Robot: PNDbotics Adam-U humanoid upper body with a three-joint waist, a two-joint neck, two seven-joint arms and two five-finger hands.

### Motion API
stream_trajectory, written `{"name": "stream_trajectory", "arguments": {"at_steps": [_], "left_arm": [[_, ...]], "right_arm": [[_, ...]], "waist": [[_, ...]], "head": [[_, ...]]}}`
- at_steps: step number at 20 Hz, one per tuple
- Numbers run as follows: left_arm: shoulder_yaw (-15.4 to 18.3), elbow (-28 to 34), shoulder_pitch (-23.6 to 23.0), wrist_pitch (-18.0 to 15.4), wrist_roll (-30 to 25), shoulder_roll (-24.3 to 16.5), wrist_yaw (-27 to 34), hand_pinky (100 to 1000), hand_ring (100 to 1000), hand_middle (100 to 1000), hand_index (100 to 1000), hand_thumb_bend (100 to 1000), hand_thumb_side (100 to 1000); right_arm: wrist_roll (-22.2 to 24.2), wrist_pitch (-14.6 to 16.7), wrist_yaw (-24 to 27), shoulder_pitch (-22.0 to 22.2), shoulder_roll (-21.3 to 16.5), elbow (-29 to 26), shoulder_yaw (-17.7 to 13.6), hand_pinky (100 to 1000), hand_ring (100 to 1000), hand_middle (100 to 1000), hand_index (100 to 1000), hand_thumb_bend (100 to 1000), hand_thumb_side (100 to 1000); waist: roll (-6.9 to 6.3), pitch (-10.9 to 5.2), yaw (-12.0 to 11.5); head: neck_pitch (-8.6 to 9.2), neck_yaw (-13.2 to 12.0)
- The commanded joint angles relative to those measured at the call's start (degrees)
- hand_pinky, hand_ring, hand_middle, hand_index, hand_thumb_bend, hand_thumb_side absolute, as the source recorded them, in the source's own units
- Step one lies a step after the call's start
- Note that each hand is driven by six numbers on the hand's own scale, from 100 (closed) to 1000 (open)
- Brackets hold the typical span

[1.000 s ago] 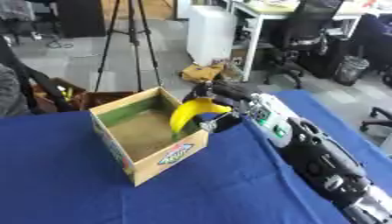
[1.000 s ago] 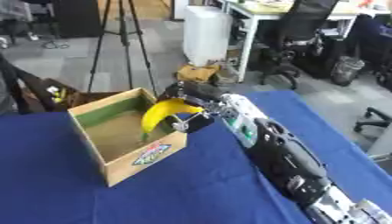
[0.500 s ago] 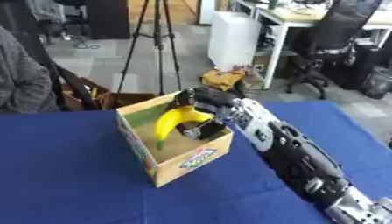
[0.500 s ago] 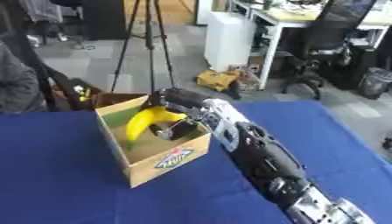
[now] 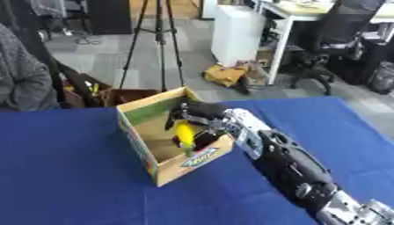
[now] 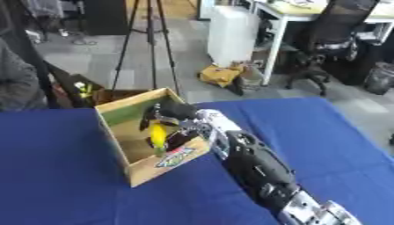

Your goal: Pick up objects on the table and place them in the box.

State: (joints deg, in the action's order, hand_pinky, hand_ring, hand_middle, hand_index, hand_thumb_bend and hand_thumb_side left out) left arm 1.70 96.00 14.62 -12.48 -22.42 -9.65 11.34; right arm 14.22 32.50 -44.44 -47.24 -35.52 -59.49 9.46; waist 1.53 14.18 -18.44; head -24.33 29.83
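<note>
Right robot hand (image 5: 202,117) reaches down into open box (image 5: 138,132) on blue counter (image 5: 69,184), fingers curled round yellow banana (image 5: 185,135), held upright inside.

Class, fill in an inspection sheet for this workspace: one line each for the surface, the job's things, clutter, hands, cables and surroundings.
Surface: blue table cloth, bare around the box.
Job's things: cardboard box, open top; yellow banana inside its opening.
Clutter: nothing seen on the cloth.
Hands: right hand reaches into the box, fingers curled round the banana; left hand not in view.
Cables: dark cable on the floor at the back left.
Surroundings: tripod, office chair, white cabinet, yellow-brown bag on the floor, seated person's sleeve at left edge.
</note>
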Motion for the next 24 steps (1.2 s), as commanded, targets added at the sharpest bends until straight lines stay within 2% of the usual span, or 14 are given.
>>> {"name": "stream_trajectory", "arguments": {"at_steps": [1, 4, 5, 13, 14, 16, 19, 24], "left_arm": [[-0.1, 1.3, 0.3, -0.4, -0.1, -0.4, -0.2, 728, 707, 479, 670, 216, 987], [-0.1, 1.2, 0.3, -0.4, -0.1, -0.4, -0.3, 728, 707, 479, 670, 216, 987], [-0.1, 1.2, 0.3, -0.5, -0.1, -0.4, -0.3, 728, 707, 479, 669, 216, 988], [0.0, 1.1, 0.4, -0.4, 0.0, -0.4, -0.3, 728, 707, 479, 669, 216, 988], [-0.2, 1.1, 0.6, -0.3, -0.1, -0.3, -0.3, 728, 708, 479, 669, 222, 987], [-0.1, 1.1, 0.9, 0.0, -0.1, -0.4, -0.3, 728, 707, 479, 668, 226, 983], [0.7, 1.2, 0.7, 0.4, 0.5, -0.7, -0.3, 728, 707, 478, 667, 229, 982], [1.5, 1.2, 0.0, 0.8, 1.3, -1.0, -0.5, 728, 707, 478, 667, 232, 980]], "right_arm": [[-0.8, 0.0, -3.1, -0.1, -0.7, 2.4, -0.4, 744, 802, 649, 732, 100, 295], [-1.6, 0.3, -4.4, 0.0, -0.5, 3.4, -0.6, 744, 802, 649, 732, 100, 295], [-1.9, 0.4, -4.6, 0.0, -0.4, 3.5, -0.6, 755, 859, 736, 793, 100, 426], [-3.0, 1.1, -5.6, 0.1, -0.2, 4.1, -0.6, 755, 859, 736, 793, 100, 426], [-3.3, 1.4, -5.4, 0.0, -0.2, 3.7, -0.8, 794, 969, 864, 818, 100, 531], [-4.4, 2.6, -4.2, 0.1, 0.4, 1.7, -1.1, 800, 1000, 878, 799, 100, 569], [-6.8, 3.8, -1.8, 1.1, 2.2, -2.2, -1.8, 809, 1000, 894, 775, 100, 634], [-10.7, 3.5, 2.6, 3.4, 3.3, -8.1, 0.1, 815, 1000, 903, 769, 100, 662]], "waist": [[-0.34, -0.39, 0.1], [-0.38, -0.32, 0.1], [-0.38, -0.31, 0.1], [-0.34, -0.24, 0.5], [-0.09, -0.32, 0.9], [0.43, -0.68, 2.9], [0.69, -1.26, 6.5], [0.57, -2.0, 10.0]], "head": [[0.68, 0.2], [0.67, 0.2], [0.69, 0.3], [0.84, 0.3], [1.05, 0.5], [1.26, 0.0], [1.28, -1.7], [0.86, -3.2]]}}
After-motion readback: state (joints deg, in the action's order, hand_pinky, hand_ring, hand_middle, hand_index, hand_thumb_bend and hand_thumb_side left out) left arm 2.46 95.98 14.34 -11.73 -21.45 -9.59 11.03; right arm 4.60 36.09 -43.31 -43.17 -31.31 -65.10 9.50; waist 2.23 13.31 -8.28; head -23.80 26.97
